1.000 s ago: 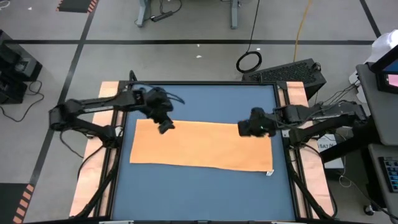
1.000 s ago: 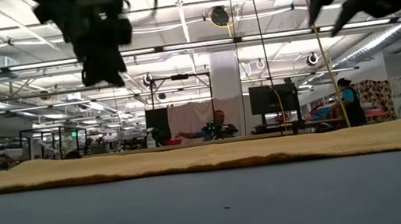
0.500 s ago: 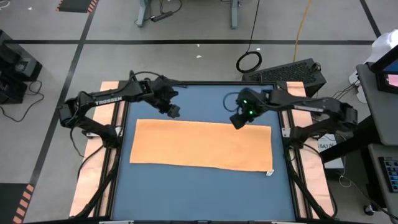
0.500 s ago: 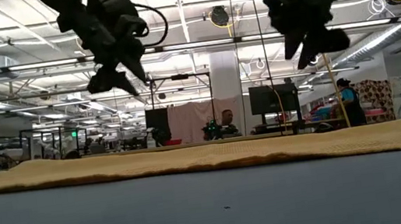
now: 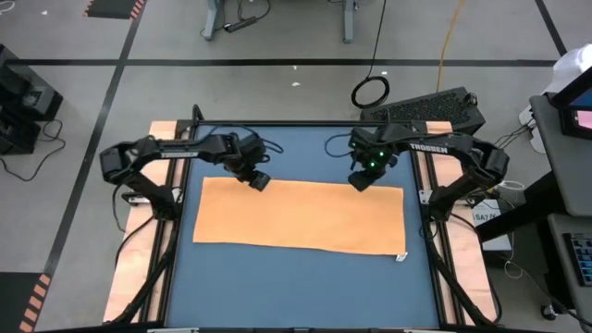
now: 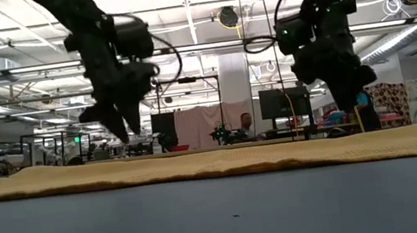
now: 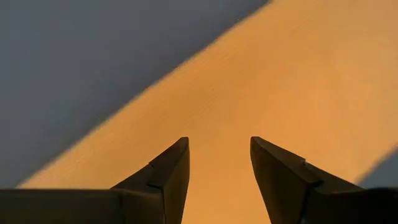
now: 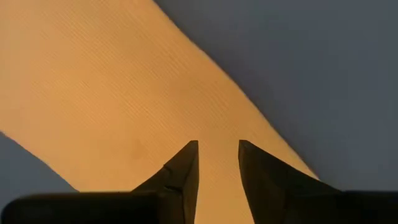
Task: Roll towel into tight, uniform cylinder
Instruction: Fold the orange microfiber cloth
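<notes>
Towel (image 5: 301,215): flat, mid-frame; soft, light, I judge. Take the upper edge. Left gripper (image 5: 260,181) and right gripper (image 5: 359,181) fingers apart, empty.

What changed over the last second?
Both arms swung back to the towel's far long edge and dropped toward it: left gripper near the left end, right gripper right of centre, its gap narrowing. Both are open, above the cloth, holding nothing. The towel stayed flat and unrolled, tag at the near right corner.

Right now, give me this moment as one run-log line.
towel: flat, unrolled on mat | left gripper: open, above towel's far edge | right gripper: open, above far edge | grasp: none yet
</notes>
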